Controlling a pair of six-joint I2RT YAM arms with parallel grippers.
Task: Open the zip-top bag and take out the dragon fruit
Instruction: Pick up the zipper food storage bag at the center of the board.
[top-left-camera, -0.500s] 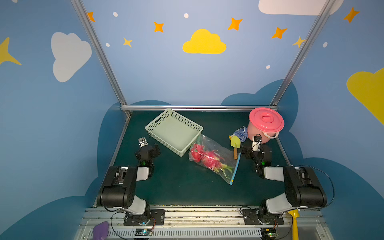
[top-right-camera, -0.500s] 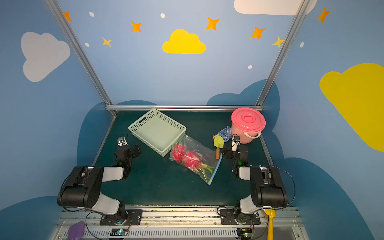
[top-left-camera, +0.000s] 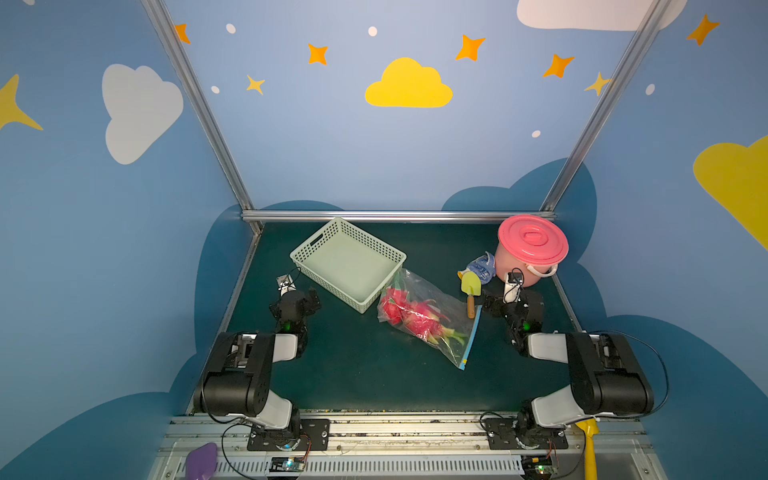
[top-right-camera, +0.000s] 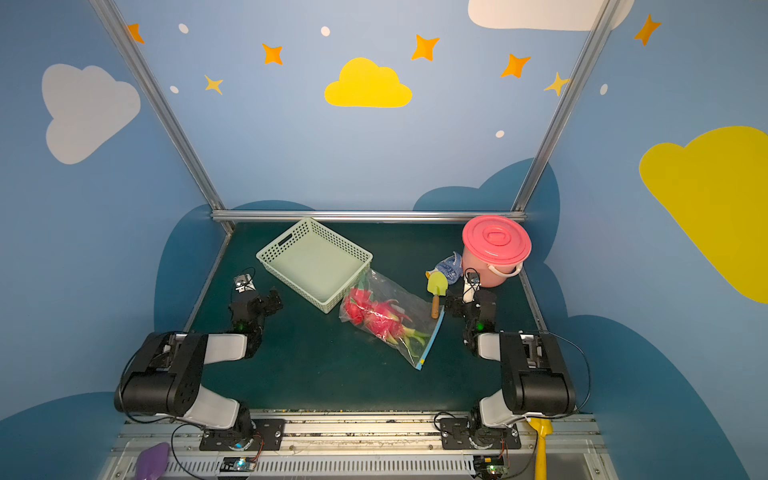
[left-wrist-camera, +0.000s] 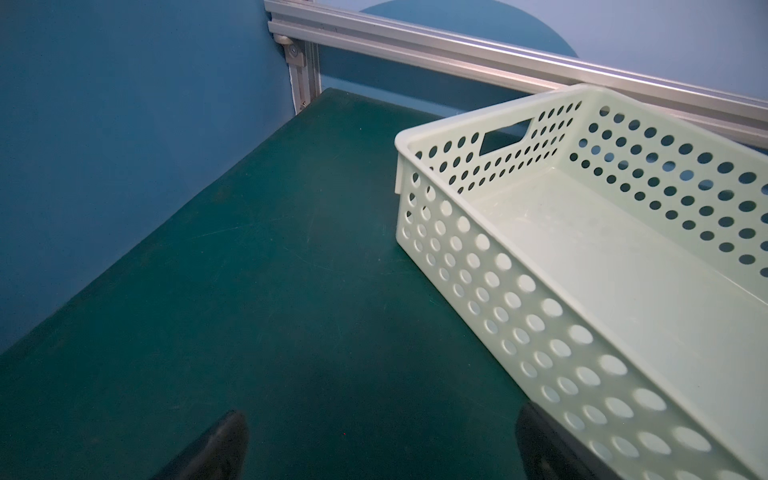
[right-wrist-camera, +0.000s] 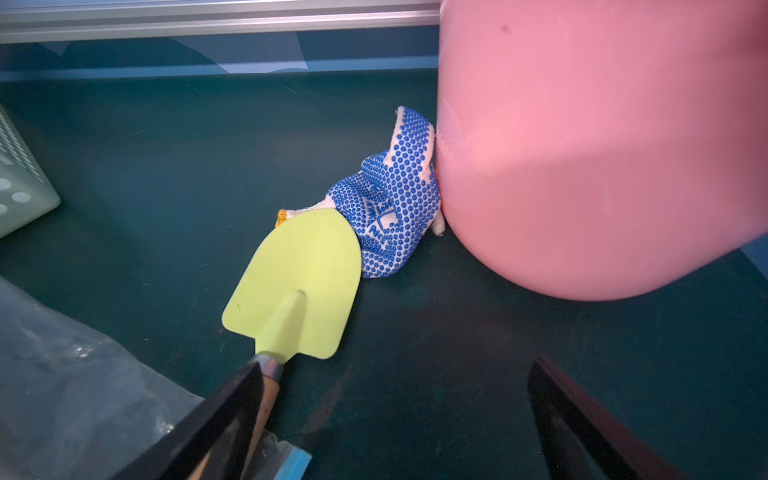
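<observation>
Top views both show the large, crinkly clear plastic zip-top bag (top-left-camera: 436, 305) lying flat on the dark green table mat (top-left-camera: 353, 374), with the pink, green-tipped dragon fruit (top-left-camera: 409, 316) inside it. The bag sits between the pale green perforated plastic basket (top-left-camera: 328, 286) and the right arm. Its far corner is just beside the basket's near corner, and its light-blue zip strip (top-left-camera: 471, 338) faces the right gripper (top-left-camera: 494, 305). At this range the strip appears shut along its whole length, though the seal is too small to read with certainty. No step of the task looks done: the bag has yet to be gripped, the zip parted and the fruit drawn out. In its wrist view the left gripper (left-wrist-camera: 382, 449) stands with jaws spread wide over bare mat beside the basket, holding nothing. The right gripper (right-wrist-camera: 395, 436) is equally wide and empty. One of its fingers crosses the wooden handle of a yellow-green toy shovel (right-wrist-camera: 295, 286), near a blue-dotted white glove (right-wrist-camera: 390, 199) that leans against a pink lidded plastic bucket (right-wrist-camera: 582, 145).
</observation>
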